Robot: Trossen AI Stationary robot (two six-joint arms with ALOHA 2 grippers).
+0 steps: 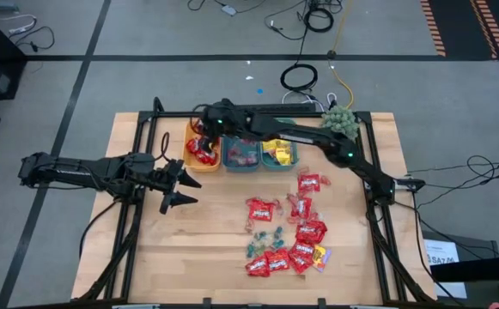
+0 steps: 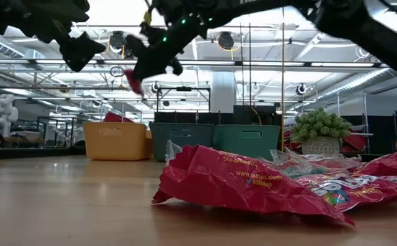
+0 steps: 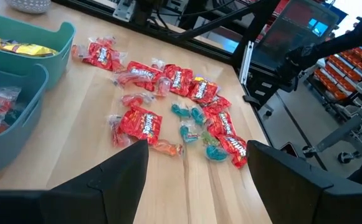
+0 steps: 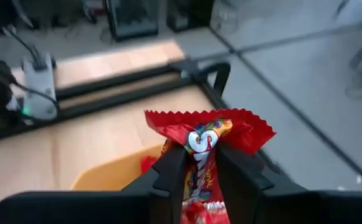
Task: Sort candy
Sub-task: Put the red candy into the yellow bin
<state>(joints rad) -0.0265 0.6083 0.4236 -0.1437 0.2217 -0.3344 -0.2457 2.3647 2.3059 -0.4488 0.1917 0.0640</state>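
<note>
Wooden table (image 1: 146,249) carries three bins in a row; the orange bin (image 1: 199,154) is partly hidden under the right gripper (image 4: 200,163). Its jaws are narrow and grip a shiny red candy packet (image 4: 209,140) above that bin. The left gripper (image 1: 180,187) hovers with jaws wide apart, holding nothing. Loose candy (image 1: 285,233) lies scattered on the table's right half.

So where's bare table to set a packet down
Bare wood lies between the left gripper and the loose candy, and along the table's near left corner. It is crowded right of centre, and behind at the bins.
</note>
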